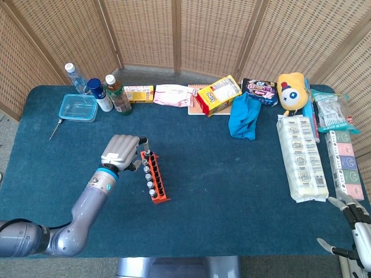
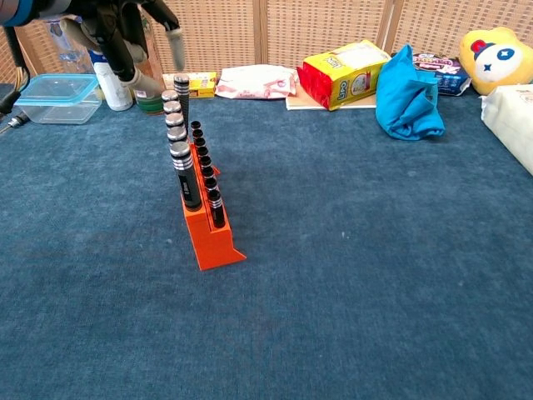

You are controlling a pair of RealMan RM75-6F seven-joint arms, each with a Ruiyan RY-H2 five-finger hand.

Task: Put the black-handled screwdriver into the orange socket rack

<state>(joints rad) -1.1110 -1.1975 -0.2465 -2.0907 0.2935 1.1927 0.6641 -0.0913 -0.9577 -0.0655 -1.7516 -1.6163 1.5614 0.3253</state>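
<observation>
Just left of the orange rack point(image 1: 155, 176) we see our left hand point(image 1: 120, 152) with loose, spread fingers holding nothing, while the black-handled screwdriver point(image 2: 181, 98) leans out of line in the rack's far end, right beside it.

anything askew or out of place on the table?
One stray: a thin metal tool lies loose on the cloth near the left edge, below the clear container, apart from the orange socket rack. The rack stands upright, but the screwdriver in its far end leans. Nothing spilled.
</observation>
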